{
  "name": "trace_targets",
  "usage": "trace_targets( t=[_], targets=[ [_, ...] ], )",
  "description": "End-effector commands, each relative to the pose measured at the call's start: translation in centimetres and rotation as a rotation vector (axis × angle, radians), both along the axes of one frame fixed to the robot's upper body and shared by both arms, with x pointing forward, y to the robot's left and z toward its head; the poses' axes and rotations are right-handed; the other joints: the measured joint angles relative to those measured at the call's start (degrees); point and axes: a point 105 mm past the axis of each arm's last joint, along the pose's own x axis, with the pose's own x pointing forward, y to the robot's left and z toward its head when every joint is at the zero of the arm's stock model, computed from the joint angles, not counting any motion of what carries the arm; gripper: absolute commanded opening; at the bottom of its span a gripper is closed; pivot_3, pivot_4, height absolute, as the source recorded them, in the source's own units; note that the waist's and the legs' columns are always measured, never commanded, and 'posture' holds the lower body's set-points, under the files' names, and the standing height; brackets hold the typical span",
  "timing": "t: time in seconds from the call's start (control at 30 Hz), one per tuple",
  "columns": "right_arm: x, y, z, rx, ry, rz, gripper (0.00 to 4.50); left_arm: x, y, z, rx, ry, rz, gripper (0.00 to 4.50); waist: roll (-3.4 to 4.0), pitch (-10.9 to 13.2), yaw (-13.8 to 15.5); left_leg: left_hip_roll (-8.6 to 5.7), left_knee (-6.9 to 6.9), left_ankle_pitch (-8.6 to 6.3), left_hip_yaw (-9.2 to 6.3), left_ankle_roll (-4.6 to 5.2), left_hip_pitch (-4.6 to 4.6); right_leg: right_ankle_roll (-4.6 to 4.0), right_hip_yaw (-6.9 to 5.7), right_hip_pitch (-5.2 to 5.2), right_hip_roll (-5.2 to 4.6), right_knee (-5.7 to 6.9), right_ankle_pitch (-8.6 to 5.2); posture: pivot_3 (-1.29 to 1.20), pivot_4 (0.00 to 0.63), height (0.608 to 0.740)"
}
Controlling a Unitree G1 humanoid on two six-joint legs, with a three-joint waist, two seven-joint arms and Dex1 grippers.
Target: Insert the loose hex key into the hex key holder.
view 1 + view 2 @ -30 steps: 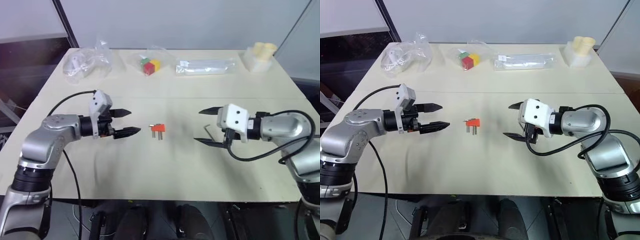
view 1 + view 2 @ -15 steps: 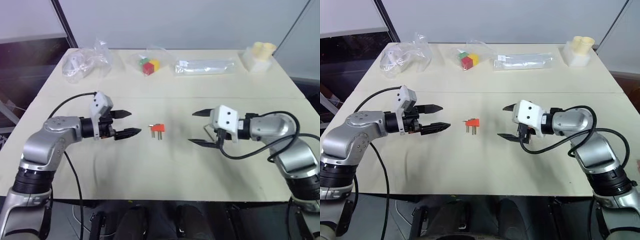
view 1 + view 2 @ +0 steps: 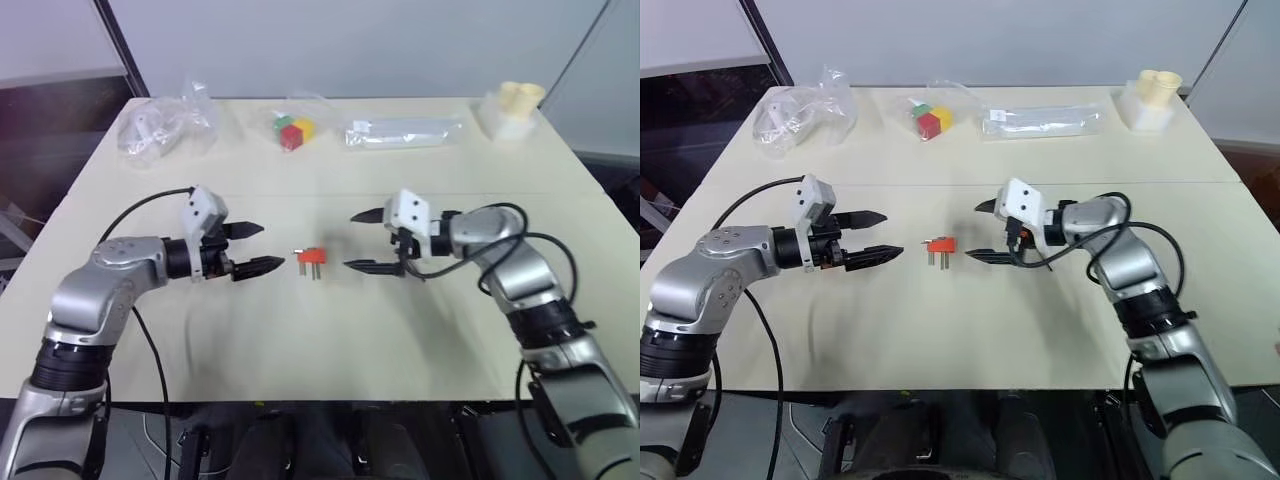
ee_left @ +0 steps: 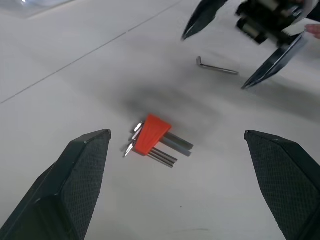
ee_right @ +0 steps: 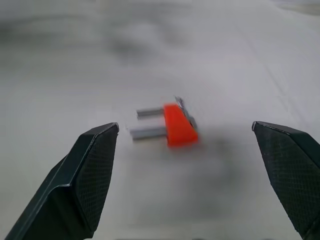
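The hex key holder, a small orange-red block with short grey keys sticking out, lies flat at the table's middle. My left gripper hovers just left of it, open and empty, pointing at it. From the other side my right gripper points at the holder, open and empty, its fingertips a short way off. In the left wrist view the loose hex key, a thin silvery-grey L-shaped rod, lies on the table below the right gripper's spread fingers. The right wrist view has the holder lined up between its own two fingers.
Along the table's far edge sit a crumpled clear bag, a clear bag with red, green and yellow cubes, a long clear packet and a pale yellow item. The near half of the table is bare.
My right gripper has swung left towards the holder and now hangs over the loose hex key. The left gripper has stayed put. Both stay open.
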Motion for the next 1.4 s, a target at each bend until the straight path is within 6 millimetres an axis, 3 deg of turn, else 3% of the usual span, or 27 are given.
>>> trace_targets(
  t=[0.03,0.27,0.43,0.73,1.1,1.4],
  targets=[
    [1.3,1.7,-0.7,-0.007,0.031,0.066,4.44,-0.2,0.1,1.4,0.000,-0.049,-0.001,4.50,0.00,0.0,-0.2,0.01,0.00,0.00,0.00,0.00,0.00,0.00,0.00,0.00,0.00,0.02,0.00,0.00,0.150,0.740],
    [3.1,3.0,-4.3,-0.141,0.028,0.061,4.44,-0.9,0.4,1.6,0.015,-0.047,0.023,4.50,0.00,0.0,-0.1,-0.04,-0.04,0.13,-0.01,-0.25,-0.02,0.00,0.01,-0.07,-0.06,0.04,0.00,0.00,0.150,0.740],
    [3.5,2.7,-5.4,-0.181,0.021,0.041,4.44,-1.6,0.4,1.5,0.017,-0.042,0.034,4.50,0.02,0.0,-0.3,-0.03,-0.07,0.14,-0.02,-0.30,-0.02,0.00,0.03,-0.10,-0.07,0.04,0.01,0.00,0.150,0.740],
    [4.2,2.0,-4.4,-0.178,0.003,0.016,4.44,-2.0,0.3,1.4,0.024,-0.041,0.042,4.50,0.02,0.0,-0.3,-0.03,-0.07,0.16,-0.03,-0.32,-0.01,-0.01,0.04,-0.10,-0.07,0.05,0.01,0.00,0.150,0.740],
    [3.5,1.1,-5.1,-0.236,0.064,0.076,4.44,-1.9,0.2,1.6,0.035,-0.050,0.046,4.50,0.03,0.0,-0.3,-0.02,-0.08,0.19,-0.03,-0.39,-0.01,-0.01,0.03,-0.10,-0.07,0.05,0.01,0.00,0.150,0.740],
    [4.7,1.4,-4.8,-0.231,0.004,-0.019,4.44,-1.9,0.0,1.9,0.037,-0.058,0.052,4.50,0.03,0.0,-0.4,-0.02,-0.09,0.23,-0.03,-0.46,-0.01,-0.01,0.04,-0.10,-0.07,0.05,0.01,0.00,0.150,0.740]
  ],
)
